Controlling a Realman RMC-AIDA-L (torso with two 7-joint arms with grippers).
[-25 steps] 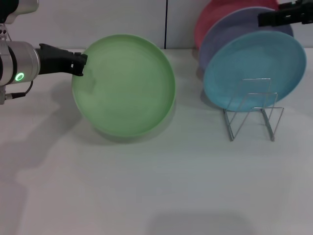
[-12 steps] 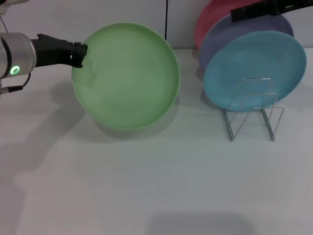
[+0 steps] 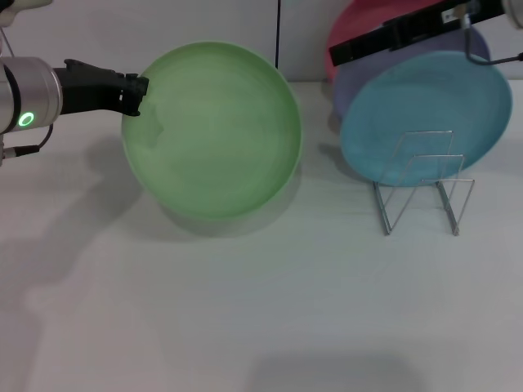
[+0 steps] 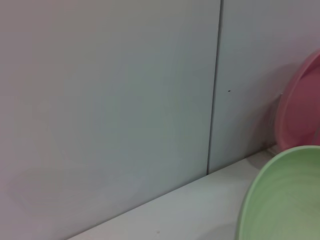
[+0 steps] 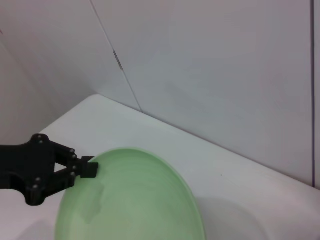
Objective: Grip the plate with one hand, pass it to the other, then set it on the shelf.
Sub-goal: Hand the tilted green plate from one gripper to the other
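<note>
The light green plate [image 3: 212, 131] hangs tilted above the table at centre left, its hollow side facing me. My left gripper [image 3: 137, 94], on the arm with the green ring, is shut on the plate's upper left rim. The right wrist view shows that same gripper [image 5: 90, 169] pinching the plate [image 5: 135, 200] edge. My right gripper [image 3: 337, 54] reaches in from the upper right, its tip just right of the plate's upper rim and apart from it. The wire shelf [image 3: 425, 192] stands at right on the table.
A light blue plate [image 3: 425, 106], a lavender plate [image 3: 368, 69] and a pink plate [image 3: 351, 28] stand upright one behind another at the shelf's back. A grey wall [image 4: 110, 100] with a vertical seam runs close behind the table.
The right gripper has slid leftward across the standing plates toward the green plate. The green plate has risen slightly and kept about the same tilt in the left gripper.
</note>
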